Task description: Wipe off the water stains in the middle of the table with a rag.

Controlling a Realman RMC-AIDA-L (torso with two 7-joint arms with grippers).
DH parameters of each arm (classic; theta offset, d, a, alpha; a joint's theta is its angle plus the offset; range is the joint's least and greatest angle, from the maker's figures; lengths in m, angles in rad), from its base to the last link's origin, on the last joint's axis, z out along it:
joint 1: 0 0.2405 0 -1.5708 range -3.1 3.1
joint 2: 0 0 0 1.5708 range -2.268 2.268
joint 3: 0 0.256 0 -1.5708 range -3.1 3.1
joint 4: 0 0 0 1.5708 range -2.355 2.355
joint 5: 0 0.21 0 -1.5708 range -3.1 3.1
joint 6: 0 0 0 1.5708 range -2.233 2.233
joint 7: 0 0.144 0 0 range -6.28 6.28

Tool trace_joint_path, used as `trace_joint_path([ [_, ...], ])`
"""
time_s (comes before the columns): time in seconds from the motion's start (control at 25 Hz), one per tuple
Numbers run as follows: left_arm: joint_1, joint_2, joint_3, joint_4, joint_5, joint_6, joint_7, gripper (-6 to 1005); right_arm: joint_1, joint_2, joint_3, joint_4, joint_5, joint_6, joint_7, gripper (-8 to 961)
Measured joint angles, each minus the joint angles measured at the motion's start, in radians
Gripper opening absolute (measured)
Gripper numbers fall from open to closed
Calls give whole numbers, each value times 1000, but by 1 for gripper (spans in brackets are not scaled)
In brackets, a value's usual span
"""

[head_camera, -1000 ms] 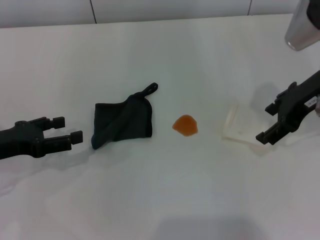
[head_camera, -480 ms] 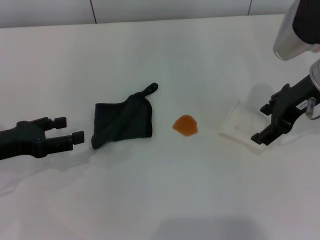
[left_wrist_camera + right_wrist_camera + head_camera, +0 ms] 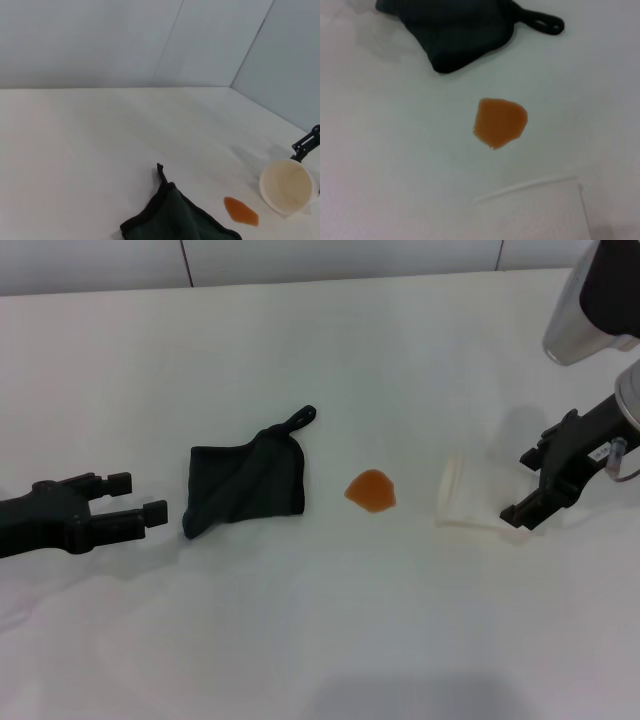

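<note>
I read the left gripper [image 3: 145,498] as released: its two black fingers are spread with a clear gap between them and nothing inside. It sits low over the table [image 3: 320,640], fingertips aimed at the rag [image 3: 243,486], which lies just beyond them and apart from them.

The rag is a dark, crumpled square lying flat on the table surface, with its small loop at the corner farthest from the left gripper. In the left wrist view the rag [image 3: 175,217] shows at the near edge of the picture, loop uppermost.

The water stains [image 3: 371,490] are a single orange-amber blot (rounded, much smaller than the rag). It lies on the far side of the rag from the left gripper, near the rag's edge but not touching it. The same blot shows in the left wrist view [image 3: 241,211] and the right wrist view [image 3: 500,122], dry table all around it.

The right gripper [image 3: 533,484] is spread, its fingers set around the base end of a translucent plastic cup [image 3: 468,494]. I cannot tell whether the fingers touch the cup. The cup lies on its side, mouth toward the blot; it lies between the right gripper and the blot, apart from the blot.
</note>
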Motion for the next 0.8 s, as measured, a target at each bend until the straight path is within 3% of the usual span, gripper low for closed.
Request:
trace_joint_path([
  [0.8,-4,-2,-2,0,0,-3,0,830,-4,1,-119,14,2,77,-4,849],
])
